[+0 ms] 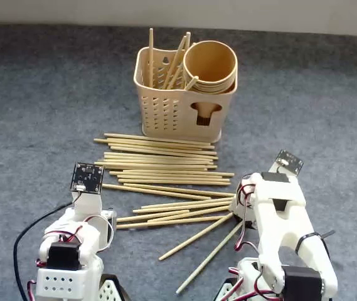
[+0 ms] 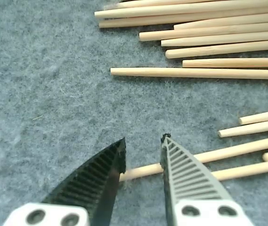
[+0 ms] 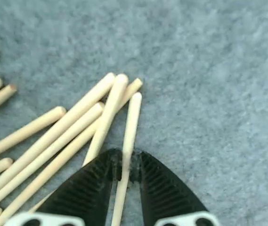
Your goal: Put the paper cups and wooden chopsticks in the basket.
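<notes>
Beige plastic made up the basket [image 1: 178, 116], which stood at the far middle of the grey carpet [image 1: 40, 113]. Its walls were pierced with rows of small slots, and a keyhole-shaped cut-out sat in the right half of its front. Plain tan paper cups [image 1: 210, 63] were nested in its right compartment, tipped so the open mouth faced up and toward the arms. The standing chopsticks [image 1: 169, 59] leaned in the left compartment, their ends poking above the rim.

The loose chopsticks [image 1: 165, 164], pale and round, lay on the carpet between the basket and the arms. Most lay side by side with their long axes running across the table, parallel to the basket's front. A few nearer the arms slanted diagonally toward the right arm.

The left gripper [image 2: 143, 146] had one black and one pale finger, and it hung low over the carpet at the left ends of the nearer sticks. Its fingers were parted a moderate way and gripped nothing. One crosswise chopstick [image 2: 228, 151] lay beneath the pale finger, with its end showing in the gap.

The right gripper [image 3: 126, 162], with both fingers black, was closed tight around the gripped chopstick [image 3: 131, 122] partway along its length. This stick pointed straight away from the fingers. Its far end lay just beside the fanned ends of neighbouring sticks [image 3: 84, 110].
</notes>
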